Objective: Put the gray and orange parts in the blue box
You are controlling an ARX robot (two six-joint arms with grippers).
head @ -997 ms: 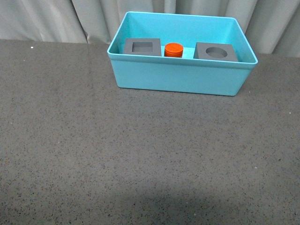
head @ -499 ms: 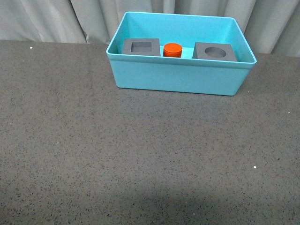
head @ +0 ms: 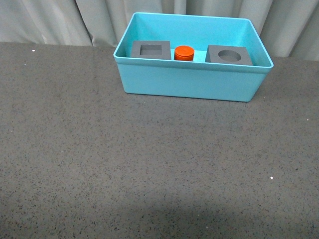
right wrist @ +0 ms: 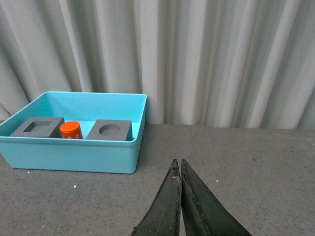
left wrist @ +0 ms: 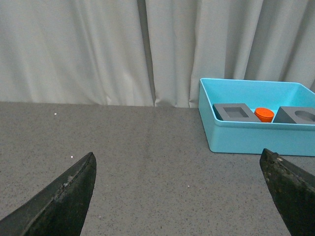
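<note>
The blue box stands at the far middle of the table. Inside it lie the gray cube with a square recess, the orange cylinder and the gray cube with a round recess, in a row. No arm shows in the front view. My left gripper is open and empty, well away from the box. My right gripper is shut and empty, above the table beside the box. Both wrist views show the three parts inside the box.
The dark speckled tabletop spreads in front of the box. Pale curtains hang behind the table's far edge.
The front view shifted slightly half a second ago and came back. The box and the parts in it have not moved.
</note>
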